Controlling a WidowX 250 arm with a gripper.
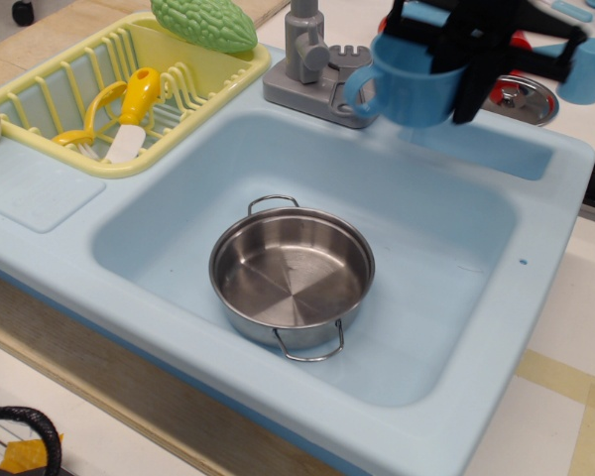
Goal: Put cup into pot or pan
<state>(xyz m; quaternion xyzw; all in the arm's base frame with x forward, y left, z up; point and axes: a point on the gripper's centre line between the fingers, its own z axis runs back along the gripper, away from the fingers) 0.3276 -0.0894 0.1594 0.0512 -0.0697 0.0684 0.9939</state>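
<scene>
The teal-blue cup (405, 87) with its loop handle to the left hangs lifted off the sink's back ledge, near the grey faucet. My black gripper (454, 69) is shut on the cup's right rim, one finger inside and one outside. The shallow steel pan (292, 276) with two wire loop handles sits empty on the floor of the sink, well below and to the front left of the cup.
The light-blue sink (99, 248) surrounds the pan. A grey faucet (312, 55) stands at the back. A yellow dish rack (40, 104) holds a green gourd (203, 22) and yellow utensils. A steel lid (521, 97), red cups and a small blue cup (585, 69) lie behind.
</scene>
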